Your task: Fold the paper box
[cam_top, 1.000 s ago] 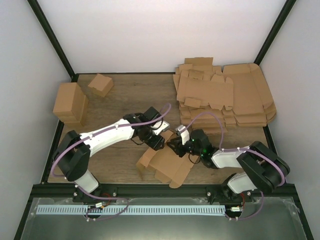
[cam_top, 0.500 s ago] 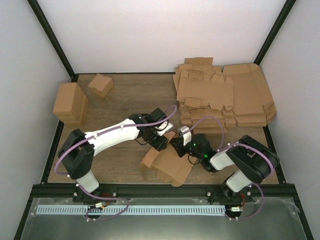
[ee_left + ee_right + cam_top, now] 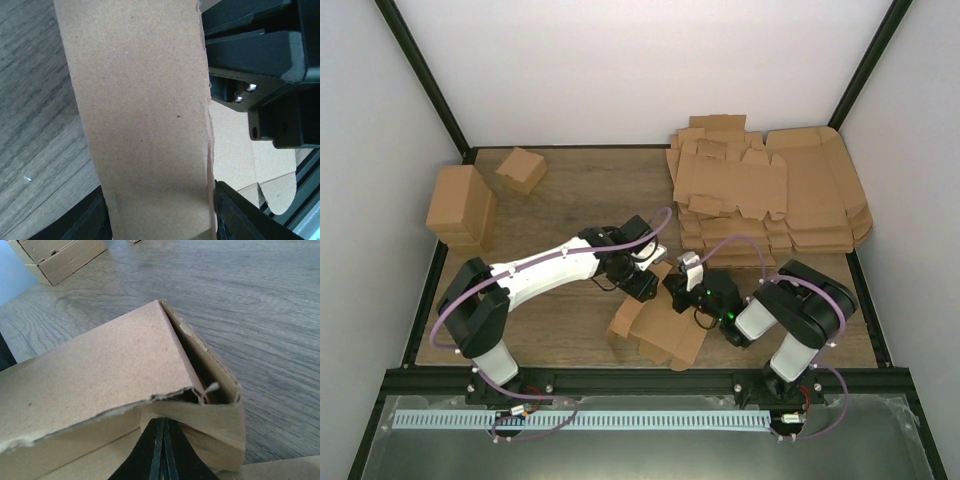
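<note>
Tall brown box [image 3: 460, 208]: upright at the left edge of the table [image 3: 560, 325], toward the back.
Small cube-like box [image 3: 521, 169]: just behind and to the right of the tall one, turned at an angle, not touching it.
Left arm [image 3: 535, 275]: stretched from the near-left base diagonally to the middle of the table.
Left gripper [image 3: 642, 287]: half spread and grasping the paper box. In the left wrist view a plain card panel fills the gap, its edges against both black fingers [image 3: 242, 217].
Paper box [image 3: 660, 330]: near the middle of the table, between the two grippers and the front edge. Partly folded, with a wall raised on its left side and a broad flat panel spread toward the front rail.
Box corner, right wrist view: two panels meeting in a raised ridge with a narrow hollow under it; one edge ragged.
Right gripper [image 3: 672, 292]: clenched, fingers [image 3: 150, 450] pressed together at the base of that folded corner. Cannot tell whether a layer of card is pinched between them.
Right arm [image 3: 800, 310]: bent back tightly over its base at the near right.
Stack of flat cardboard sheets [image 3: 770, 190]: back right corner, its front edge just behind the right gripper.
</note>
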Controlling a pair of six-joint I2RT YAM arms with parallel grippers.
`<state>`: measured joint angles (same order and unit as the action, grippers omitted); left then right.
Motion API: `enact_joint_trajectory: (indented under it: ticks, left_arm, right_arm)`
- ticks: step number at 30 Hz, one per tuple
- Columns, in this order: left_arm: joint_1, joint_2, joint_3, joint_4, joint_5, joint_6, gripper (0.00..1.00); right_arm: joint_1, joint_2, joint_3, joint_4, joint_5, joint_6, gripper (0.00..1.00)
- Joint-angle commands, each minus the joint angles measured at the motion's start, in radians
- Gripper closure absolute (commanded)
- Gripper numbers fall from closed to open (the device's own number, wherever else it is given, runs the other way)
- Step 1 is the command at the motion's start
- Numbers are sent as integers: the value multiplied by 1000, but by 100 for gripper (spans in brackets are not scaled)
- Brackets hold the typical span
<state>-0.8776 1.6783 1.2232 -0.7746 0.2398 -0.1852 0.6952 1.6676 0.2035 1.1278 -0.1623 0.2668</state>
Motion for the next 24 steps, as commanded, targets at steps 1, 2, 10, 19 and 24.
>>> enact_joint_trajectory:
  ticks: [1, 2, 10, 19, 24]
  left_arm:
    - [-47, 18, 22, 27, 256, 11, 48]
    - [-47, 18, 23, 33, 271, 9, 48]
    - [-47, 14, 29, 35, 315, 0, 48]
    - [-47, 26, 35, -22, 150, -16, 48]
    - [-55, 42, 49, -43, 68, -19, 49]
  right_arm:
    - [1, 29, 72, 98, 22, -12, 98]
    - [2, 32, 77, 93, 21, -11, 99]
    - [3, 53, 110, 72, 61, -5, 99]
    - [3, 46, 114, -11, 116, 36, 99]
    - [3, -2, 109, -97, 83, 42, 99]
